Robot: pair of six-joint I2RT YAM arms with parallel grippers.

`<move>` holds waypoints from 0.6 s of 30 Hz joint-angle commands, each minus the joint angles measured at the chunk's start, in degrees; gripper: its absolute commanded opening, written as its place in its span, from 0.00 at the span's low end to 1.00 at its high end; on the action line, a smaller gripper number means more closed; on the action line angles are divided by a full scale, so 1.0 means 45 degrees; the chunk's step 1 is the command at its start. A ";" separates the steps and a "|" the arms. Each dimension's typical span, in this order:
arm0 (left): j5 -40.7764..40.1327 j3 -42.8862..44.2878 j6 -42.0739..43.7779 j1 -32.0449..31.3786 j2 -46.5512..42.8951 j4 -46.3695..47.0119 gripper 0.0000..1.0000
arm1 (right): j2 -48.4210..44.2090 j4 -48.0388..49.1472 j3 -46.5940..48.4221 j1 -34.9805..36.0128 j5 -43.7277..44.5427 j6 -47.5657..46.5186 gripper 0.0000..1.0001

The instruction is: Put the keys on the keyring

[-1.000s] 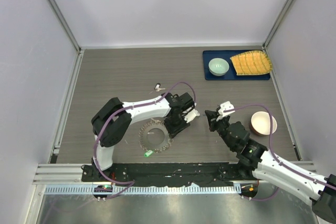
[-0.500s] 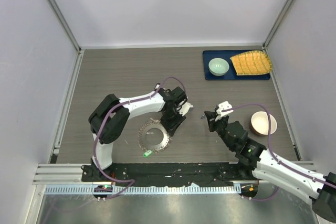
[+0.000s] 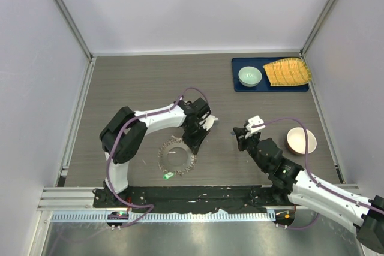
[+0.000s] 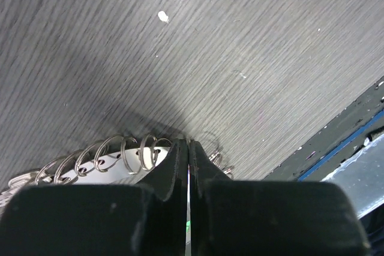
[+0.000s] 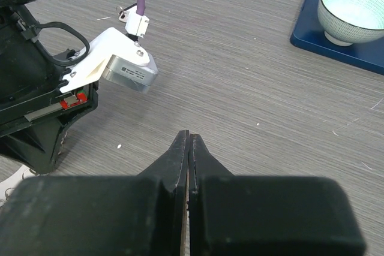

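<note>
The keyring (image 3: 170, 163), a bristly grey ring, lies on the table in front of the left arm's base. My left gripper (image 3: 193, 142) is shut, with its tips down at the ring's upper right rim. In the left wrist view the closed tips (image 4: 188, 142) sit right at the rim's wire loops (image 4: 111, 148); I cannot tell if they pinch it. The green key (image 3: 169, 175) lies just below the ring. A small silver key (image 5: 122, 9) lies far behind the left arm; its head colour is unclear. My right gripper (image 3: 239, 136) is shut and empty above bare table (image 5: 188, 133).
A blue tray (image 3: 271, 86) at the back right holds a pale green bowl (image 3: 249, 76) and a yellow-orange ribbed item (image 3: 288, 71). A pinkish bowl (image 3: 301, 141) stands to the right of my right arm. Grey walls enclose the table on three sides.
My left gripper has turned and closed at the ring's upper right rim. The right gripper has stayed in place. The ring and green key stay put.
</note>
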 commanded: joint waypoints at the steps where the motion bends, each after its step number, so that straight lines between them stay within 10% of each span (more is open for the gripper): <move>1: 0.0198 -0.0300 -0.0205 0.0064 -0.0774 0.0428 0.00 | 0.0210 0.0642 0.0357 -0.0017 -0.0207 0.0085 0.01; 18: -0.0565 -0.6410 -0.1999 0.0102 -0.5931 0.9478 0.00 | 0.1206 0.0974 0.0708 -0.0017 -0.3605 -0.0677 0.01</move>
